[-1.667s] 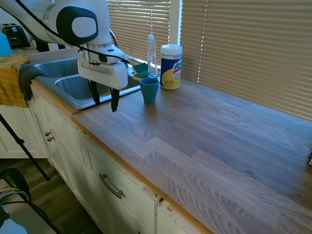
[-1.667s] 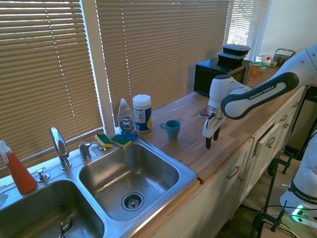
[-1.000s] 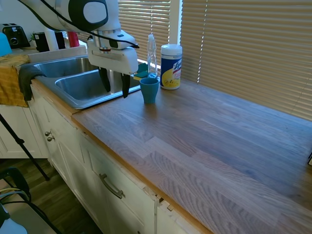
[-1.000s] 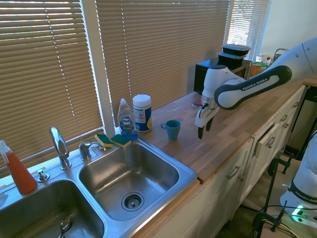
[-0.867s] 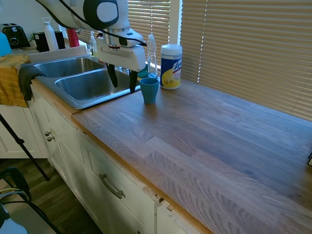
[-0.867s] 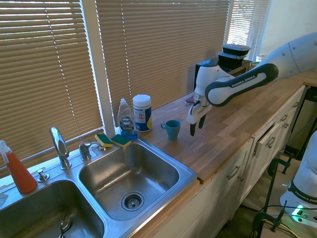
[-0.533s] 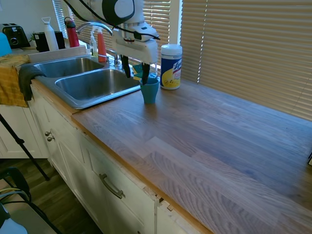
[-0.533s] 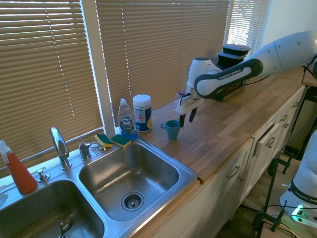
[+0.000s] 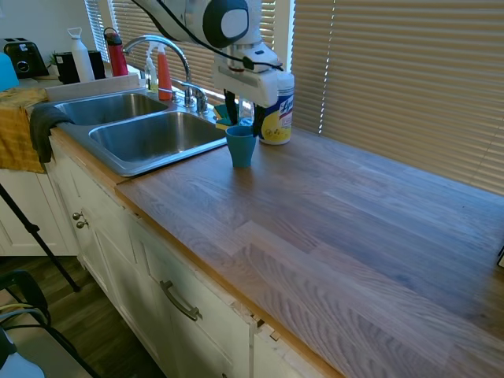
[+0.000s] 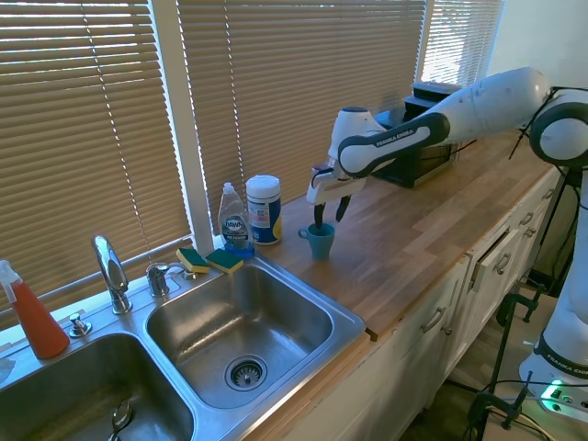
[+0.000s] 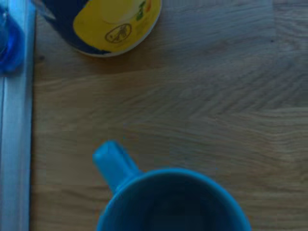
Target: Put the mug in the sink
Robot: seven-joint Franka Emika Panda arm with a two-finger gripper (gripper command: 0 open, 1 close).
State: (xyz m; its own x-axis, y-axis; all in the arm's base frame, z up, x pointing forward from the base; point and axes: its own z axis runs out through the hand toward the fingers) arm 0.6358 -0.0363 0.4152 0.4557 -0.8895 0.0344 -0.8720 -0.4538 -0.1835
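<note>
The teal-blue mug [image 9: 241, 146] stands upright on the wooden counter, just right of the sink's rim [image 9: 118, 167]. In the second exterior view the mug [image 10: 320, 240] sits at the corner of the steel sink [image 10: 354, 322]. My gripper [image 9: 242, 116] hangs open directly above the mug, fingers pointing down. From the other side the gripper [image 10: 329, 215] has one fingertip level with the mug's rim. The wrist view looks down into the mug [image 11: 173, 204], its handle [image 11: 113, 163] pointing towards the sink edge [image 11: 14, 144].
A white-and-yellow wipes canister [image 10: 264, 209] and a clear dish-soap bottle [image 10: 234, 220] stand close behind the mug, against the blinds. Two sponges [image 10: 211, 260] lie on the sink's back ledge by the faucet [image 10: 110, 271]. A black microwave [image 10: 404, 138] sits further along the counter.
My arm has swung from the counter's front edge towards the window and now hangs over the mug. The mug has not moved, and the fingers have stayed open.
</note>
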